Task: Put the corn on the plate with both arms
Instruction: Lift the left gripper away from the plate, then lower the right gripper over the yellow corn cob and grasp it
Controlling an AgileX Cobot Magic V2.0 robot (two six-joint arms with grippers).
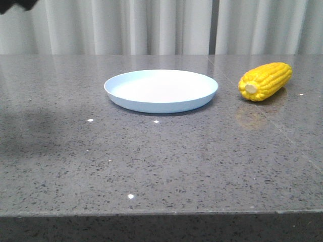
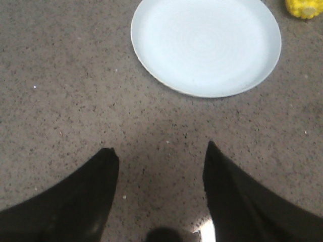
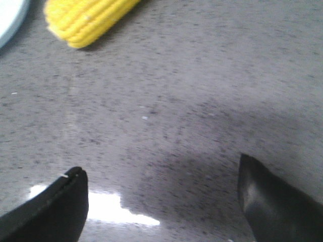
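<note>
Left gripper [image 2: 159,156] was part open over bare table [image 1: 151,166], short of the plate [image 1: 161,91]. Corn [image 1: 266,80] lay right of the plate, apart from it, long axis diagonal, cream stub toward the front-left. Right gripper [image 3: 161,184] gaped wide, holding nothing.

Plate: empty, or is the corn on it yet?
Empty. The plate shows a bare surface; the corn cob lies on the table to its right, apart from it.
</note>
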